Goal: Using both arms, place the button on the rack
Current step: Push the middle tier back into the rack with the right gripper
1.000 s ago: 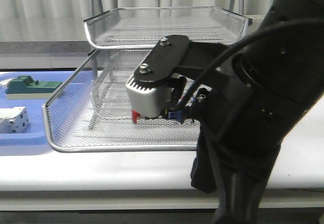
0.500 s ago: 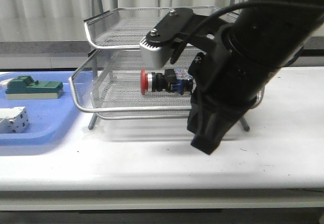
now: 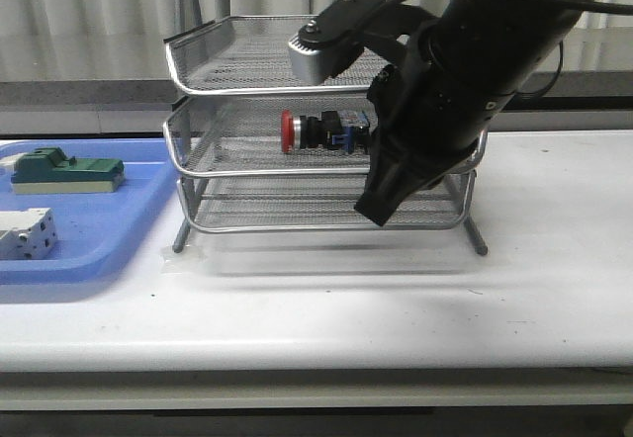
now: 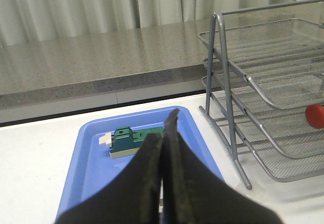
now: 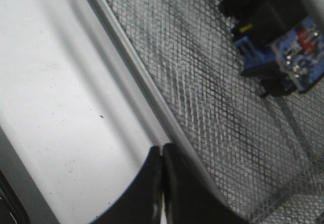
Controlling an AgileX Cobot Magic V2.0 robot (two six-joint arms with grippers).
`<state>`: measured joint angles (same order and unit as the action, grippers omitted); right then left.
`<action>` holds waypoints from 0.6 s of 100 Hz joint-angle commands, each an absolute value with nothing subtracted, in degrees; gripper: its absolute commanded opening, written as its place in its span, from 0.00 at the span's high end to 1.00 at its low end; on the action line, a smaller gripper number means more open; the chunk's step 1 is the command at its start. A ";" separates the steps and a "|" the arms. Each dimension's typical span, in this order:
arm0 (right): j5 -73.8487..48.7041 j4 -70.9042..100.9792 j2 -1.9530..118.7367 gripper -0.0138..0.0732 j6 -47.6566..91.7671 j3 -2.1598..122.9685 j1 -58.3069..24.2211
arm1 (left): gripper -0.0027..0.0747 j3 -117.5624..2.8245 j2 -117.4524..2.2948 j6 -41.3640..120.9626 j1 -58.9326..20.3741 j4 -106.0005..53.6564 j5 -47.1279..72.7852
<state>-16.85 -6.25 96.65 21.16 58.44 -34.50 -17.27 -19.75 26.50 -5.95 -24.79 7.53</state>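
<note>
Button (image 3: 321,131) is lying in rack's (image 3: 213,66) middle tray, apparently light, rigid, graspable by its black body; both hands (image 4: 163,176) (image 5: 161,186) clenched, empty.

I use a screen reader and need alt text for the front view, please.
A red-capped button lies on its side in the middle tier of a three-tier wire rack, with a black robot arm reaching in front of the rack from the right. A blue tray of parts sits to the left.

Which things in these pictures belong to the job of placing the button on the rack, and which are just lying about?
Belonging to the job: button, rack, right gripper, left gripper.

Lying about: blue tray, green block, white-grey block.
</note>
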 commanded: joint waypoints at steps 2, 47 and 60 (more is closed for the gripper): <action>-16.16 -3.89 92.73 0.91 21.01 60.14 -34.81 | 0.99 -18.88 -20.17 25.98 -5.97 -25.50 3.09; -22.95 0.33 78.40 0.91 15.84 59.36 -26.52 | 0.99 -18.88 -20.17 25.98 -5.97 -25.50 3.09; -22.70 0.33 72.55 0.91 14.90 57.09 -20.20 | 0.99 -18.88 -20.17 25.98 -5.97 -25.50 3.09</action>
<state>-25.21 0.00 77.94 15.88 56.82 -23.78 -17.27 -19.75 26.50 -5.95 -24.79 7.53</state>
